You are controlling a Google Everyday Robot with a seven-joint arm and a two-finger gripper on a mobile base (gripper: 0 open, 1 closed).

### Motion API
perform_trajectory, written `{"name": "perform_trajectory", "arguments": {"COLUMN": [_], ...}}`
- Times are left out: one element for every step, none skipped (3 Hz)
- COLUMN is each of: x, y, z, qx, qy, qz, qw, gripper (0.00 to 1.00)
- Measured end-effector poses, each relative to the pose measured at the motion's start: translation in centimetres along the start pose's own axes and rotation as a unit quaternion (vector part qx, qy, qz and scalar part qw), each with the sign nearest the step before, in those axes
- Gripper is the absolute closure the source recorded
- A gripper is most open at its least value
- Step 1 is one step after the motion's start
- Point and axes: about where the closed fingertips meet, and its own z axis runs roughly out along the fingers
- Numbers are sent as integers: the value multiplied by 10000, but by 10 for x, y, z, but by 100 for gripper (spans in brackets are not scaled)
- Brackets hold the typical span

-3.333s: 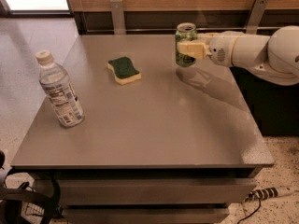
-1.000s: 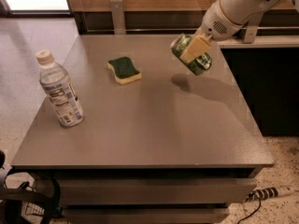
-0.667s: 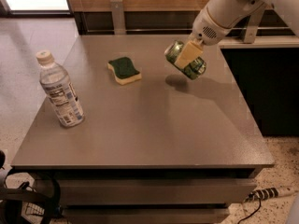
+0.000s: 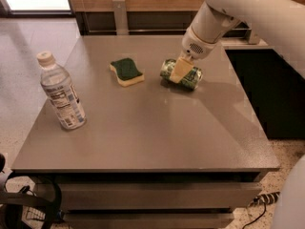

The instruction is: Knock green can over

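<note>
The green can [image 4: 193, 78] lies on its side on the grey table [image 4: 157, 132], just right of the sponge. It is green with pale markings, one end pointing left toward the sponge. My gripper [image 4: 179, 72] comes down from the upper right on the white arm [image 4: 224, 13]. Its beige finger [image 4: 180, 68] lies across the can's middle, and the gripper is shut on the can. The other finger is hidden behind the can.
A yellow sponge with a green top [image 4: 126, 71] lies left of the can. A clear water bottle [image 4: 61, 92] stands upright near the table's left edge. A dark cabinet [image 4: 276, 89] stands to the right of the table, and cables [image 4: 28, 209] lie below left.
My gripper has carried the can from the back right, tipped it over and moved it down and left. The can now lies on its side on the table near the sponge.
</note>
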Motion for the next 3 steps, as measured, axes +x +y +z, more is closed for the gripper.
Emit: {"name": "perform_trajectory", "arguments": {"x": [-6,-8,-8], "y": [7,7,7], "z": [18,18,17], "qx": [-145,-156,-157], "qy": [-165,-184,-184], "qz": [31,33,33], "qw": [9998,9997,9997], "gripper": [100,84,60]}}
